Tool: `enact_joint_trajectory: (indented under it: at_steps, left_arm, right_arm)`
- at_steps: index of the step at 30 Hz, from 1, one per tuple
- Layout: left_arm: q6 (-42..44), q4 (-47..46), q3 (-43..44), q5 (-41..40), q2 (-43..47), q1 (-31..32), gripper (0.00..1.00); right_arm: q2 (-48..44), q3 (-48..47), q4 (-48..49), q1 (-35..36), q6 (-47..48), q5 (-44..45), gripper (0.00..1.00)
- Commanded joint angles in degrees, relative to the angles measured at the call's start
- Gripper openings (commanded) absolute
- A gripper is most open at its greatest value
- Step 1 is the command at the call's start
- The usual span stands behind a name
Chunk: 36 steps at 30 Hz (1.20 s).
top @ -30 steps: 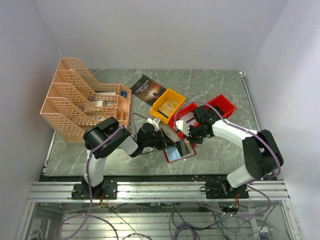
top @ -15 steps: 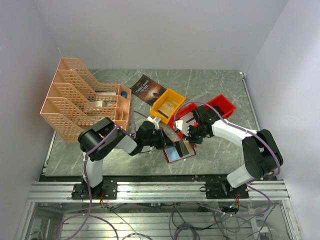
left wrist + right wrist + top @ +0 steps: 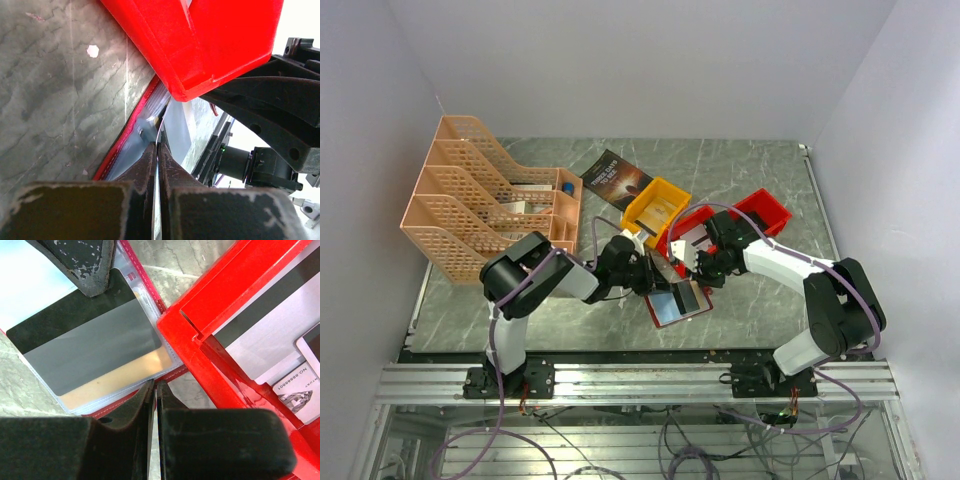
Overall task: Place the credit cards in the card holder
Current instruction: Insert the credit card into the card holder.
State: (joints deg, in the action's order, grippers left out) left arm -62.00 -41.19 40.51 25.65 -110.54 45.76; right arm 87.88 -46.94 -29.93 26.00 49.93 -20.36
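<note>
The card holder (image 3: 677, 303) is laid open on the grey marbled table (image 3: 551, 314). Its dark red border is turned outward and its pale clear pockets face up. It is set just in front of the nearer red bin (image 3: 703, 214), between the two arms.

The left gripper (image 3: 656, 279) is brought in over the holder's left edge and the right gripper (image 3: 693, 272) over its far right corner. The two grippers are close together.

In the right wrist view, the right gripper (image 3: 156, 385) is seen with its jaws pressed together, and only a thin pale line is left between them. Whether anything thin is pinched there cannot be told. The holder's red near edge is found right at these fingertips. Its clear pocket is spread out beyond them and to their left. A grey card (image 3: 95, 347) with a dark stripe is lodged in that pocket, with a tan layer showing beneath it. One finger (image 3: 82, 262) of the left gripper is planted on the far part of the same page. To the right of the tips, the corner of the red bin (image 3: 210, 305) is seen. More cards (image 3: 265, 335) are lying inside that bin.

In the left wrist view, the left gripper (image 3: 157, 147) is likewise shown with its jaws together. A hairline pale edge is caught between them, and whether it is a card or the pocket sheet cannot be told. The holder's red border (image 3: 125, 137) is seen running diagonally just left of the tips. Its pale inside is directly ahead of them, and the red bin (image 3: 200, 45) is above.
</note>
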Motion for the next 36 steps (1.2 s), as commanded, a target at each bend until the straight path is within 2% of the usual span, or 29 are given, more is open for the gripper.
enact_joint_trajectory:
  at_steps: [1,10,15,19,23,26,28,30,33,36]
  left_arm:
    - [2.0,2.8,2.0,2.3,-1.7,-0.3,0.07]
    - [0.6,0.9,3.5,2.1,-3.2,-0.2,0.07]
    - [-0.3,-0.6,2.4,1.7,-3.0,-0.2,0.13]
    - [-1.4,-2.9,1.2,1.9,-2.9,-0.1,0.18]
    - [-2.3,-4.6,0.3,1.8,-2.9,-0.2,0.21]
    - [-2.5,-5.3,0.0,1.8,-3.0,-0.2,0.21]
    - [-2.7,-5.7,-0.1,1.8,-3.1,-0.2,0.22]
    - [-3.0,-6.2,-0.1,1.9,-3.5,-0.1,0.22]
    - [-3.2,-6.6,0.0,1.8,-3.9,0.0,0.22]
    - [-3.0,-6.5,0.2,1.8,-4.1,0.1,0.23]
  right_arm:
    - [0.6,-1.1,0.2,0.3,-0.3,-1.7,0.07]
    - [0.3,-1.1,0.2,0.4,-0.5,-2.3,0.07]
    - [-1.3,-1.4,0.6,0.2,-1.0,-1.7,0.09]
    - [-4.2,-1.1,0.8,0.0,-1.1,-1.9,0.15]
    - [-7.7,-0.5,0.1,-0.1,0.6,-5.3,0.18]
    - [-10.6,0.7,-2.0,0.3,5.2,-12.9,0.18]
    - [-12.2,2.0,-2.3,1.8,7.8,-16.1,0.18]
    - [-12.7,3.5,-0.5,6.7,8.3,-16.0,0.15]
    - [-10.9,4.0,3.7,14.3,5.9,-10.5,0.00]
    - [-7.1,2.4,3.8,18.1,4.3,-6.3,0.00]
